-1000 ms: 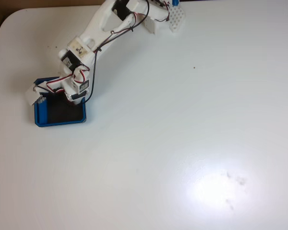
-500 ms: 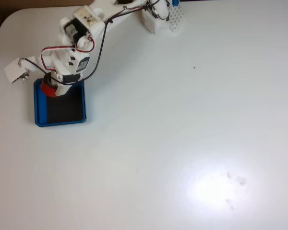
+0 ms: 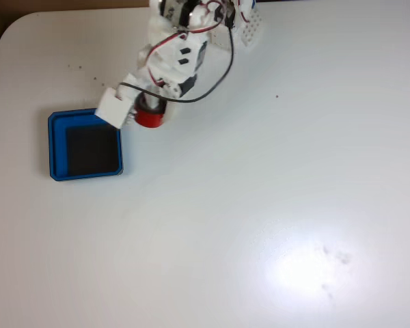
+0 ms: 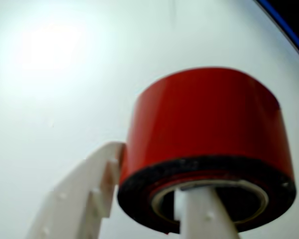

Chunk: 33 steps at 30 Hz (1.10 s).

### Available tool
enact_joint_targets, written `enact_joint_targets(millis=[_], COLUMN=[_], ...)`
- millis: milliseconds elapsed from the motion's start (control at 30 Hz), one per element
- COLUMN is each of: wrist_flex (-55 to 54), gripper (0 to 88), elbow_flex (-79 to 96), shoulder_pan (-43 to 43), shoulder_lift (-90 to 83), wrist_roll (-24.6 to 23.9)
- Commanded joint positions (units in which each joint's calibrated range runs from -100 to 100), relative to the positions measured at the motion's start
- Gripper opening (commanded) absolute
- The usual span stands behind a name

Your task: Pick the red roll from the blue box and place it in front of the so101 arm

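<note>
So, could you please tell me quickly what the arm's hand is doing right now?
Hand: closed on the red roll, one finger outside the roll and one inside its core.

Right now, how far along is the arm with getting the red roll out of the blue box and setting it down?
Done: the shallow blue box with its black floor is empty. In hand: the white gripper holds the red tape roll, one finger through its core and one outside, above the white table right of the box in the fixed view. Left: set it down before the arm and release.
</note>
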Motion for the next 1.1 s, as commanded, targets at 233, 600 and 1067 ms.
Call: enact_joint_targets(millis=[233, 600, 1067], wrist_flex=[8.0, -14.0, -31.4], gripper=[1.6, 1.6, 1.6], elbow_flex=[9.0, 34.2, 50.3], shoulder_pan=[-18.3, -21.3, -26.6], shoulder_lift=[-3.2, -3.3, -2.9], wrist_roll=[0.2, 0.2, 0.2])
